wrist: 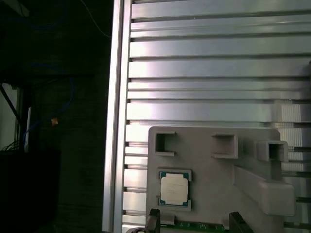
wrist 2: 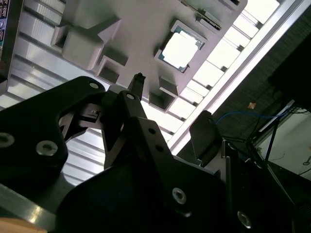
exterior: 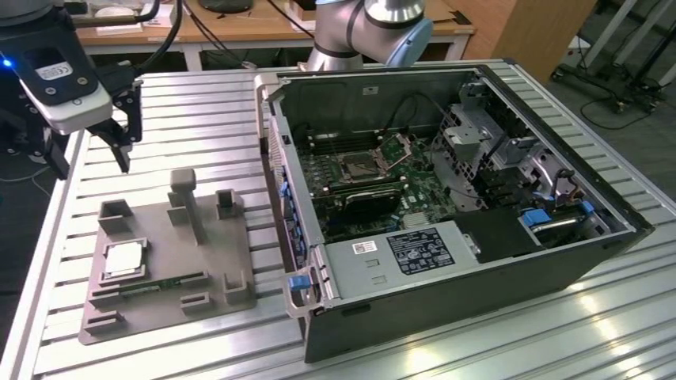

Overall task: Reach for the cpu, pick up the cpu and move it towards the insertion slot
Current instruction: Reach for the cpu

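In the exterior view the gripper [exterior: 90, 154] hangs in the air over the metal table [exterior: 211, 103], with its two fingers spread wide and nothing between them. The cpu [exterior: 125, 260] lies flat in its pocket in the grey holder [exterior: 158, 229], at about 6 o'clock from the gripper and not touched by it. In both wrist views the shiny square lies there too, apart from the fingers. The insertion slot [exterior: 359, 165] sits inside the open computer case [exterior: 444, 317], at about 2 o'clock from the cpu and well apart from it.
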